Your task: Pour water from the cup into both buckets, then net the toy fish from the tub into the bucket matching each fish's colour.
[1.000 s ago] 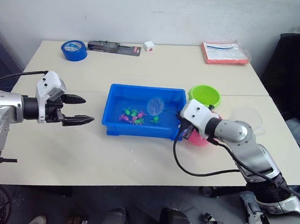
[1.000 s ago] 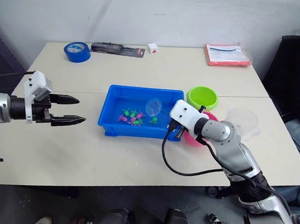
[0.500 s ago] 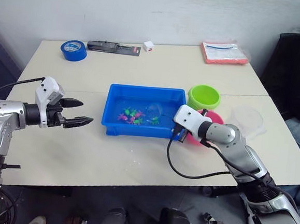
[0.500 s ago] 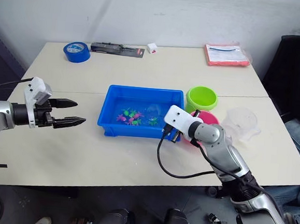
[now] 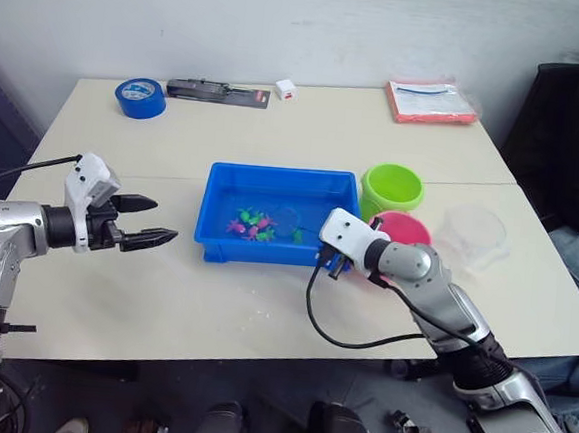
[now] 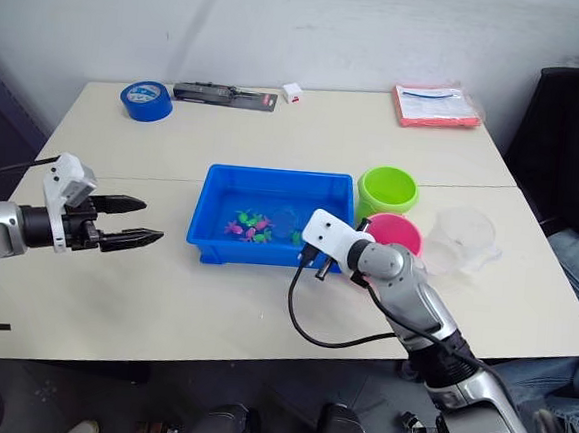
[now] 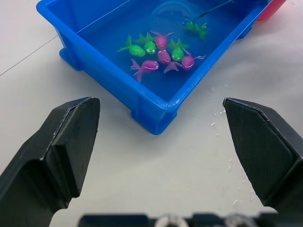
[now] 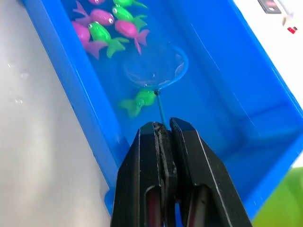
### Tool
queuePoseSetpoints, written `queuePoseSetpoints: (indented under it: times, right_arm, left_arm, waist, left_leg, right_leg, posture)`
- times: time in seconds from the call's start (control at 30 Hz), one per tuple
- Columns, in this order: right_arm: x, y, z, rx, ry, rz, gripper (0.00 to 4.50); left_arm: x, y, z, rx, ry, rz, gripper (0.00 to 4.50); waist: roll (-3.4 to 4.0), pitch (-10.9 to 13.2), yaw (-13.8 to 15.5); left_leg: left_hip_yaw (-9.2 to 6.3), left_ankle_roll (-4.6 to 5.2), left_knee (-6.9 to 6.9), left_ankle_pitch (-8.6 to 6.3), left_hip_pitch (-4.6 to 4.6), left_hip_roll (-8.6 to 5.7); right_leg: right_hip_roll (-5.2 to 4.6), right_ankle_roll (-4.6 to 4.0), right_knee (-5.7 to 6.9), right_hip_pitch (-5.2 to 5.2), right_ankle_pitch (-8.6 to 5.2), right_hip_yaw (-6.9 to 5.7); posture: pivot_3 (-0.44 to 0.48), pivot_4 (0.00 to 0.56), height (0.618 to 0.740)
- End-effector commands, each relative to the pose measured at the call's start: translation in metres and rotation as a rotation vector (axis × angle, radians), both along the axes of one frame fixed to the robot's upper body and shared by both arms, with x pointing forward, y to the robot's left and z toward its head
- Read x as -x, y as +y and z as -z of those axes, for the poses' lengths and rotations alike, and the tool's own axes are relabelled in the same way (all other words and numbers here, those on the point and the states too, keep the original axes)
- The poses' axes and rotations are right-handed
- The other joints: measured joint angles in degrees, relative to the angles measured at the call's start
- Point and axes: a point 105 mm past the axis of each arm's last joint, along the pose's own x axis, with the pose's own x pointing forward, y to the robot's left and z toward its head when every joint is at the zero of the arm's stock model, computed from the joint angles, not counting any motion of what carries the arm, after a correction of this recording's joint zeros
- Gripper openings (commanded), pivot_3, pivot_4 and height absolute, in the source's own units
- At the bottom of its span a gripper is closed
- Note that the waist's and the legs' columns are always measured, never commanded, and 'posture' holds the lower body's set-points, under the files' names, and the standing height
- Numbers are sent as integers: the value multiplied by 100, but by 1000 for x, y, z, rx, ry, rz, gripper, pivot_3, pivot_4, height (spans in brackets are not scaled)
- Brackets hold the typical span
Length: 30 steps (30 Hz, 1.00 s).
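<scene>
The blue tub sits mid-table with pink and green toy fish clustered in its water. My right gripper is at the tub's near right corner, shut on the net's thin handle. The net lies dipped in the water, a green fish just beside its blue ring. The lime green bucket and the pink bucket stand right of the tub. Further right is the clear cup. My left gripper hangs open and empty, left of the tub.
Along the table's far edge lie a blue tape roll, a black tool, a small white box and a pink packet. A black cable loops from my right wrist over the near table. A dark chair stands at the right.
My right gripper has slid left along the tub's near side, and the net has gone from raised above the tub down into the water. The left gripper drifted slightly lower.
</scene>
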Motion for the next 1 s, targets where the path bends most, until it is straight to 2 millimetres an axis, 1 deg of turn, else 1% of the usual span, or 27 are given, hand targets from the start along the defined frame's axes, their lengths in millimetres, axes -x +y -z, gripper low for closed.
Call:
queuePoseSetpoints:
  times: [0.03,0.5,0.67,0.83,1.0]
  right_arm:
    - [0,8,-13,-21,-40,-28,782]
    - [9,19,-21,-139,42,-41,782]
    - [9,17,-26,-187,78,-18,782]
    - [7,14,-29,-196,78,5,782]
    - [5,15,-28,-195,69,11,782]
  left_arm:
    - [3,1,-14,-11,-49,0,4482]
    - [3,0,-11,1,-46,-4,4482]
    - [3,0,-9,4,-45,-6,4482]
    - [3,0,-9,6,-45,-7,4482]
    - [2,-1,-9,7,-46,-5,4482]
  waist:
    - [0,0,6]
    - [0,0,1]
    - [0,0,4]
    - [0,0,-2]
    - [0,0,-1]
  left_leg:
    - [-1,0,0,0,0,-1]
    - [-1,-1,-7,0,1,-1]
    - [-1,-1,-9,0,1,-1]
    - [-1,-3,-12,-1,1,-1]
    - [-1,-4,-14,-1,1,-1]
  right_leg:
    - [-1,0,0,0,0,0]
    - [-3,0,-1,-1,0,0]
    - [-5,0,-1,-2,0,1]
    - [-5,0,-2,-4,0,1]
    - [-7,0,-2,-6,0,1]
  posture:
    - [0,150,737]
    - [0,150,737]
    - [0,150,737]
    - [0,150,737]
    - [0,150,737]
